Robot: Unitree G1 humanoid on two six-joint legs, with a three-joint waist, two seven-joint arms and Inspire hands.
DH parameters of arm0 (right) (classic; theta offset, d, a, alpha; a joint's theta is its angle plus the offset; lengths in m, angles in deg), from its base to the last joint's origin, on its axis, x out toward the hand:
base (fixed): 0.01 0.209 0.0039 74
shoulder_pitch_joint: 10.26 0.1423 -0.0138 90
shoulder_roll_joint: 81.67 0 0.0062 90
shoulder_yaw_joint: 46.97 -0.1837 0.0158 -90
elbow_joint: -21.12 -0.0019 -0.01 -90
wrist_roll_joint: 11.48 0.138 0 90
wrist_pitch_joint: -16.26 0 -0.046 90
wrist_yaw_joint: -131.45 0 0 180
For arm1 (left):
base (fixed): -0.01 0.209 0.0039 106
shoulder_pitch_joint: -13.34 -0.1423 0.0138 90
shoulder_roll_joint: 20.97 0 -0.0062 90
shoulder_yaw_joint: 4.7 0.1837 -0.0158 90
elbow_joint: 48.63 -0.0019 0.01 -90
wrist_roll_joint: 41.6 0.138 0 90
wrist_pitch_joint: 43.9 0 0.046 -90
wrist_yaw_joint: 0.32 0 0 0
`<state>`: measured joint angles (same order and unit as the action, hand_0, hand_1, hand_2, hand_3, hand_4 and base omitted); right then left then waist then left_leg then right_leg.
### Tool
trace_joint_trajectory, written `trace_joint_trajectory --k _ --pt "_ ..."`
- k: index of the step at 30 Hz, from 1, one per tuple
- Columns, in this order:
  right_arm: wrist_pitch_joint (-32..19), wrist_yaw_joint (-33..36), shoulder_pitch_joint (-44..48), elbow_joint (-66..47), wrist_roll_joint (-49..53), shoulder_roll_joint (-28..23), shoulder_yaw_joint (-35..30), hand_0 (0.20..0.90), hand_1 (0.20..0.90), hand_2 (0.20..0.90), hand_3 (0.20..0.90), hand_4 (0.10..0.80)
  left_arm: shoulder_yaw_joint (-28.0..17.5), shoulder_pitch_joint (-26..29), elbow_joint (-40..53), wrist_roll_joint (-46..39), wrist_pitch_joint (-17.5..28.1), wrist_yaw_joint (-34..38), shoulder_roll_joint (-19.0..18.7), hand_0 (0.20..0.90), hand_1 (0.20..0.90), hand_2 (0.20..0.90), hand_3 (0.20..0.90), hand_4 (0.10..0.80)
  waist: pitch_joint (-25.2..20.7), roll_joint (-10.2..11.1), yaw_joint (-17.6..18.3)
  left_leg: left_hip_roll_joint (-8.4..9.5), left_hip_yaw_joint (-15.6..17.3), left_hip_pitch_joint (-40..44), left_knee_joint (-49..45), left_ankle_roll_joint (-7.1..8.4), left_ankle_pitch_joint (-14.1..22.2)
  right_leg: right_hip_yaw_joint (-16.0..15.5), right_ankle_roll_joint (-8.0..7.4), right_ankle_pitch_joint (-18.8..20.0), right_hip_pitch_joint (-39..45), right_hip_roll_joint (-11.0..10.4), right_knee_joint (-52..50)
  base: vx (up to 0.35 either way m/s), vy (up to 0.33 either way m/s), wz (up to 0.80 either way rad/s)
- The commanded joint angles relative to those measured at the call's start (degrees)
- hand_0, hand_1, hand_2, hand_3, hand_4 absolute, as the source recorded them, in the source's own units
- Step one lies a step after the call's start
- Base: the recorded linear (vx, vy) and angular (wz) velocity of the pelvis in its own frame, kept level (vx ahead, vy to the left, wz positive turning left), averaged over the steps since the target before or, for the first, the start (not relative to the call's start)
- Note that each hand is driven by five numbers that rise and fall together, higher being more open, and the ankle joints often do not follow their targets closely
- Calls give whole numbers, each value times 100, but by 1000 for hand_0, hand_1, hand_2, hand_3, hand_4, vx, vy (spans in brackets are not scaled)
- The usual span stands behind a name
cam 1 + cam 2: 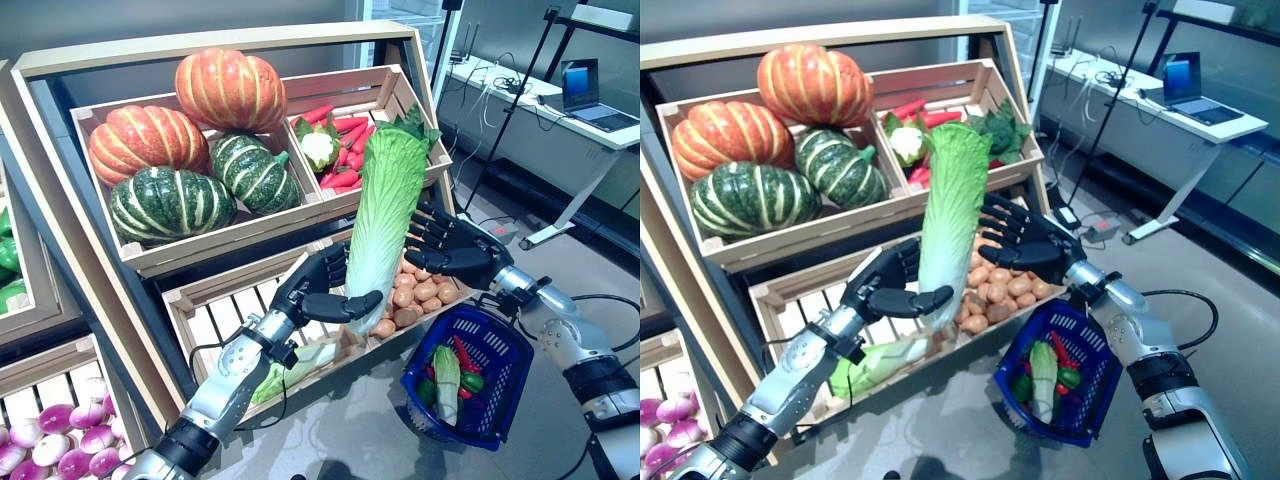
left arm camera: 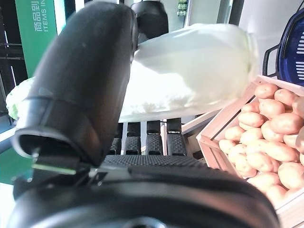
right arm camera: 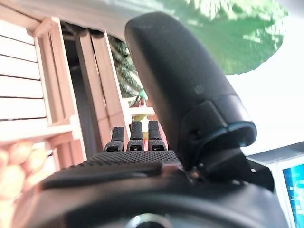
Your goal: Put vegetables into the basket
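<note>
Upright, cabbage (image 1: 380, 215) within left hand (image 1: 318, 291)

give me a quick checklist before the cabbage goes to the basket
1. Left hand curled round the cabbage: ok.
2. Cabbage lifted upright, clear of the crate: ok.
3. Right hand open beside the cabbage, not gripping it: ok.
4. Basket beside the crate, below the cabbage: ok.
5. Room in the basket beside what already lies there: cannot tell.
</note>
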<state>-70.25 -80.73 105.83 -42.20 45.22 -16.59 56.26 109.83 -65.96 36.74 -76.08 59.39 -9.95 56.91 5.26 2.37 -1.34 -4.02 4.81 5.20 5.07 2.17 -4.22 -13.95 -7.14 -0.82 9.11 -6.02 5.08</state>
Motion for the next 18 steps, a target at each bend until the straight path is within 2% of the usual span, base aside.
trace_joint_trajectory --k 1,9,18 --pt "-511 -56 283 -161 418 -301 -709 900 900 900 900 800 6 550 123 55 858 0 37 300 300 300 300 400 -423 149 -41 -67 191 121 -7 -58 492 -110 300 251 -135 -65 -8 -19 -6 -15" --pt "-408 -114 216 -205 436 -429 -842 900 900 900 900 800 -24 518 101 179 878 174 48 300 300 300 300 400 -412 165 -5 -78 221 118 -7 -53 497 -89 297 244 -149 -55 -8 -9 -1 -6" --pt "-251 -260 114 -293 1222 -491 -1232 900 900 900 900 800 -130 346 7 329 964 144 -61 300 300 300 300 400 -348 185 -30 -96 204 107 -7 -30 499 -93 292 237 -155 -50 -8 0 0 0"
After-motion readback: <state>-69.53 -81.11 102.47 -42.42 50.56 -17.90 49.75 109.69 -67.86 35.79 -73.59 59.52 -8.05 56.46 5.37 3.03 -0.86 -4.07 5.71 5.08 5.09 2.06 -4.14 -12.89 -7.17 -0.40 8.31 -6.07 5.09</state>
